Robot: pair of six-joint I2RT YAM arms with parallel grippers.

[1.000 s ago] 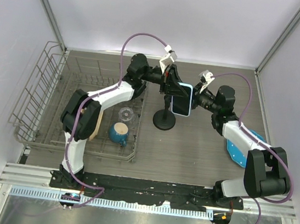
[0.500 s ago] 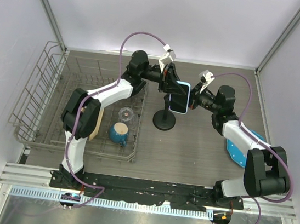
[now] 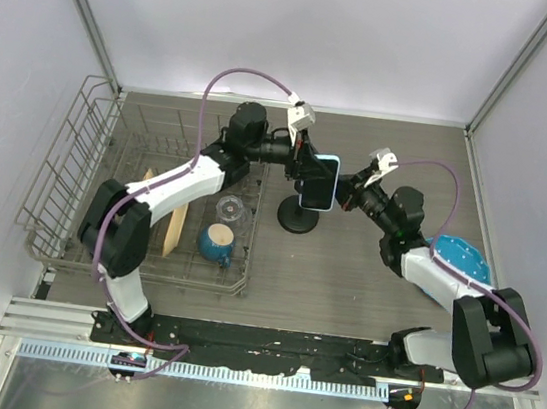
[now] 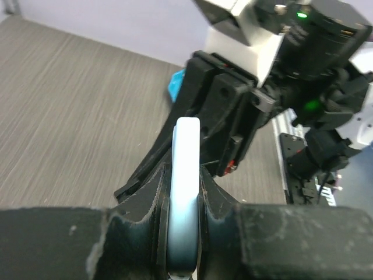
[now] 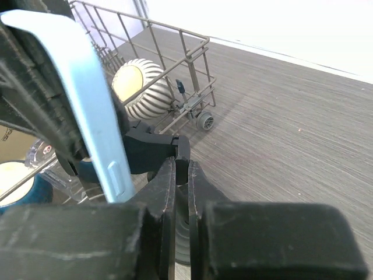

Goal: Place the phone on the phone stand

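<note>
Risk gathers around the phone [image 3: 318,182], which hangs in the air over the middle of the table, toward the far edge, its dark screen turned to the overhead camera. We see the left gripper [image 4: 185,198] clamped on it, one finger on each flat face, with most of the phone's length sticking out past the fingers. We judge that so short a hold on a glossy slab could let it pivot or slide out if the arm tilts or jolts.

The phone stand [image 3: 298,220] sits directly below, its round base on the table just right of the dish rack [image 3: 76,169]. From above the phone hides most of the post and head, so we cannot tell whether phone and head touch. A misaligned descent could tip the slim stand or shove it toward the rack.

The right gripper [image 5: 181,169] sits just beside the phone on its right, fingers drawn almost together with a thin slit between. We cannot tell whether they nip the black part ahead of them. Crowded this close, the two grippers could collide. A dropped phone might strike the rack's wire, where a glass [image 3: 229,209] and a blue mug [image 3: 215,244] stand.
</note>
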